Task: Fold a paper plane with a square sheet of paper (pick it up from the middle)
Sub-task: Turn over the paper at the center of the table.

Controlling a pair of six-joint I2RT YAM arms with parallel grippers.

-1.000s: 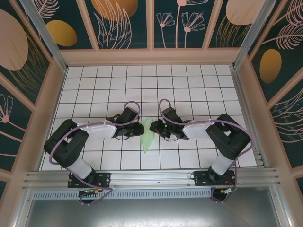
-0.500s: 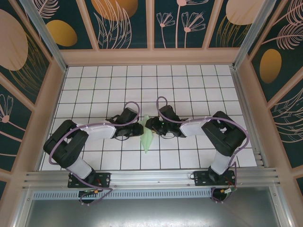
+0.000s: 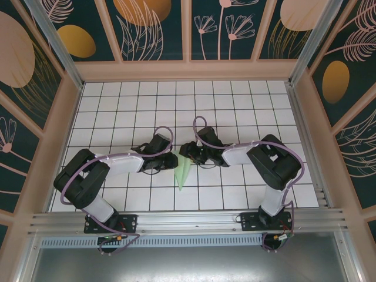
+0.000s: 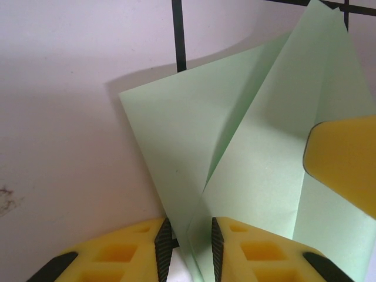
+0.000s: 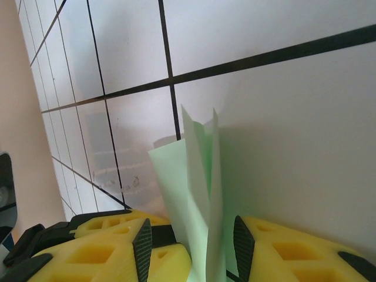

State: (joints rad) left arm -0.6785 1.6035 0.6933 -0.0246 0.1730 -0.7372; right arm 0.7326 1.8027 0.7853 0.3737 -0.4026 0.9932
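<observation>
The square sheet of paper is folded into a slim pale green paper plane [image 3: 183, 170] that lies mid-table with its point toward the near edge. My left gripper [image 3: 172, 157] reaches in from the left. Its jaws [image 4: 189, 247] are part open around the left edge of the plane [image 4: 264, 153]. From the right, my right gripper [image 3: 187, 154] comes in at the plane's wide end. Its jaws [image 5: 192, 247] stand open either side of the standing flaps [image 5: 197, 194], with gaps at both pads. One of its yellow fingers [image 4: 343, 167] rests over the paper.
The white gridded table [image 3: 235, 106] is ringed by beige walls and a metal rail [image 3: 188, 222] at the near edge. Both arm bases sit on that rail. Purple cables loop over each wrist.
My right gripper has slid left to the plane's wide end and opened its jaws around the flaps. The left gripper has kept its place.
</observation>
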